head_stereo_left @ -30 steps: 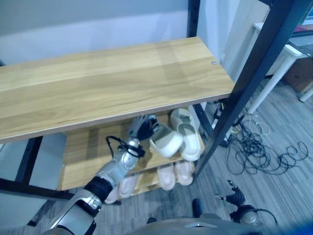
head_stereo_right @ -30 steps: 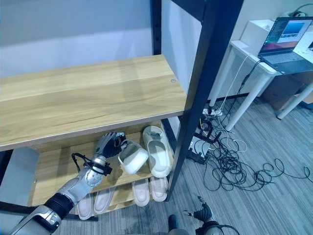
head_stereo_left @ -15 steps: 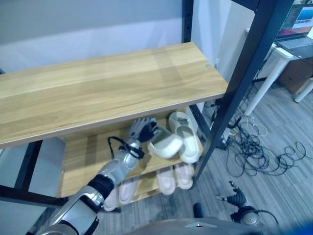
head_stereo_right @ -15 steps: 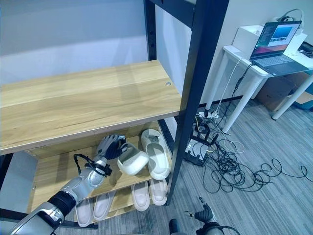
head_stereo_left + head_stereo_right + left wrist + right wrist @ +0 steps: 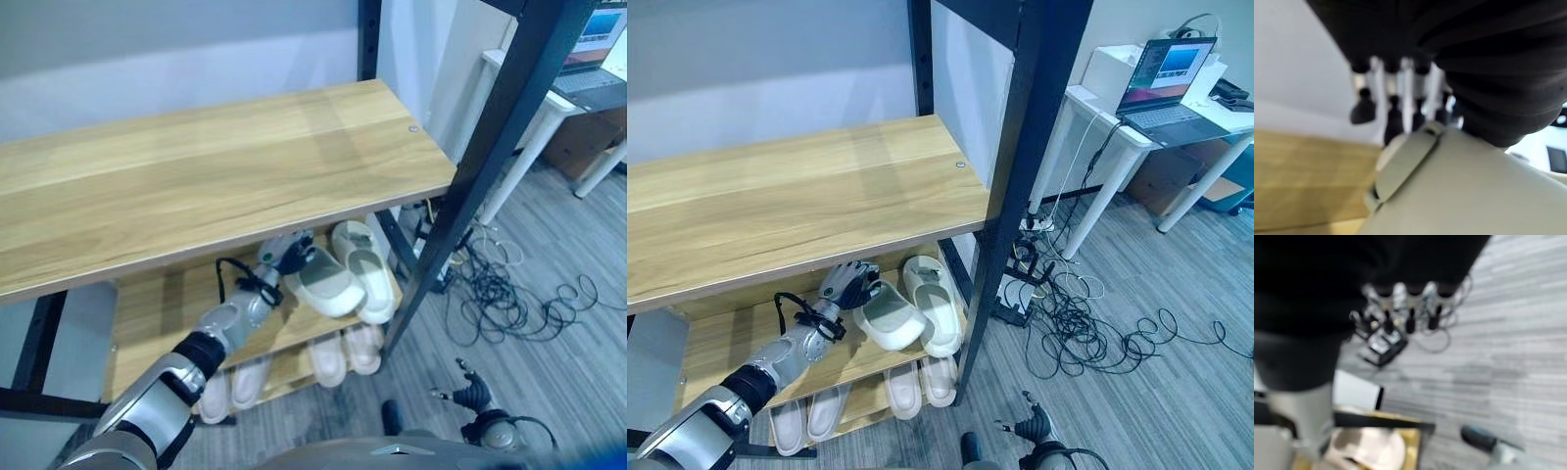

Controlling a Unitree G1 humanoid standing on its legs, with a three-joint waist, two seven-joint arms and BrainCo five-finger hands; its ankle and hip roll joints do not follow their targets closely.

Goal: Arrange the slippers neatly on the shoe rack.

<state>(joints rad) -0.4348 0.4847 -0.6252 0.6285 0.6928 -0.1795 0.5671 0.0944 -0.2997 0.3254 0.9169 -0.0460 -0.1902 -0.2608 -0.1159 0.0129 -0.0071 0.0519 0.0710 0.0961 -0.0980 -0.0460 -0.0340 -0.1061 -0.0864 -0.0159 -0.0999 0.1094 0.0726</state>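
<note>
Presently, the left robot hand (image 5: 848, 284) has its fingers curled round the toe end of a cream slipper (image 5: 890, 315) on the middle shelf (image 5: 720, 345) of the shoe rack (image 5: 803, 201), near that shelf's right end, just beside its mate (image 5: 931, 305). The held slipper's long axis runs obliquely, heel toward the shelf's front edge. Placement would best proceed by turning it parallel to its mate before release. The right robot hand (image 5: 1400, 308) hangs over the floor, fingers relaxed.

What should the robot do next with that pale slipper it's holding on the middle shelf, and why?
Probably turn the slipper to line up with its mate and set it flat. The left hand grips its toe end, and it lies angled across the shelf, its heel against the mate.
</note>
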